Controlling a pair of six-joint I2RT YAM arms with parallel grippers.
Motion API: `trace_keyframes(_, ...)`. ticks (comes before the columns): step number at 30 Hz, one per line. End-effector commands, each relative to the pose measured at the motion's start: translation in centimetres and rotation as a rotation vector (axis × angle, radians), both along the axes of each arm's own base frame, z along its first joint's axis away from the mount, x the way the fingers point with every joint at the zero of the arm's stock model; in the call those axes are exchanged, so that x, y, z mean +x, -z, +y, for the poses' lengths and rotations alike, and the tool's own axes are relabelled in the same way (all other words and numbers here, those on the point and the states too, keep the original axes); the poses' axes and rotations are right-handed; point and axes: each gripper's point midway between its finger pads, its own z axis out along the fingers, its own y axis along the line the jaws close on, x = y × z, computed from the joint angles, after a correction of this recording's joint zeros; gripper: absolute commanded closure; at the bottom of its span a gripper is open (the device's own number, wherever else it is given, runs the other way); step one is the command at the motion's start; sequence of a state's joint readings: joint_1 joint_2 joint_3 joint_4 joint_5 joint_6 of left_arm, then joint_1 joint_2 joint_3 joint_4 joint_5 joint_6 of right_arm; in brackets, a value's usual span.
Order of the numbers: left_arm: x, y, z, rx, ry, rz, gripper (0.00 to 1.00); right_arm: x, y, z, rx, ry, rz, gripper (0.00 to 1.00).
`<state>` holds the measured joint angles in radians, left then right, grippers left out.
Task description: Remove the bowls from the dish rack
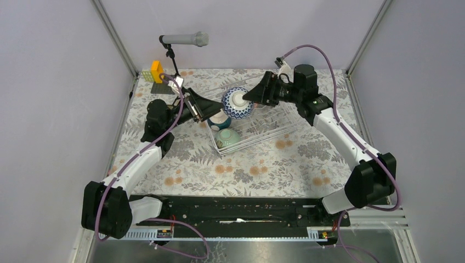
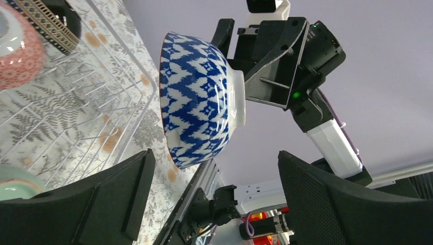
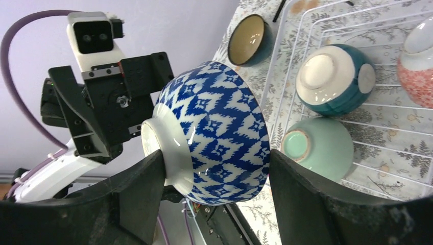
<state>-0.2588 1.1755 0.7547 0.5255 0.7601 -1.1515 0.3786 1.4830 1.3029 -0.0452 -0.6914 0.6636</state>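
My right gripper (image 1: 248, 97) is shut on the blue-white zigzag bowl (image 1: 237, 103), holding it tipped on its side above the white wire dish rack (image 1: 274, 123). One jaw presses the bowl's foot and the other its rim (image 3: 214, 132). My left gripper (image 1: 211, 109) is open and empty, its jaws spread just short of that bowl (image 2: 196, 99). In the rack lie a teal bowl (image 3: 334, 79), a pale green bowl (image 3: 316, 148) and a pink speckled bowl (image 3: 418, 71), all upside down. A dark bowl (image 3: 250, 41) sits upright on the table outside the rack. Another dark patterned bowl (image 2: 48, 23) shows near the pink one.
A microphone (image 1: 183, 39) on a black stand rises at the back left, with a yellow block (image 1: 157, 71) and a small cube (image 1: 147, 75) beside it. Metal frame posts and grey walls close in the flower-patterned table (image 1: 247, 170).
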Motion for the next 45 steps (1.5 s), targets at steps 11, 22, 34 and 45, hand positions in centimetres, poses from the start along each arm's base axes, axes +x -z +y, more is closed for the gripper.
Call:
trace_keyframes(11,-2.8,-3.9,-1.7,-0.135,0.108,-0.122,0.26,-3.3,-4.7,0.8,0.157,-0.139,-0.111,0.40)
trace_keyframes(22,-5.1,-7.5,-1.6,-0.284,0.172,-0.221,0.51,-3.4,-5.3,1.6,0.268,-0.172,-0.074,0.40)
trace_keyframes(34,-5.2,-10.7,-1.3,-0.421,0.185,-0.289,0.80,-2.2,-4.1,2.1,0.330,-0.158,0.006,0.40)
trace_keyframes(45,-4.6,-13.4,-1.1,-0.553,0.216,-0.346,0.80,-1.0,-3.2,2.5,0.367,-0.133,0.056,0.38)
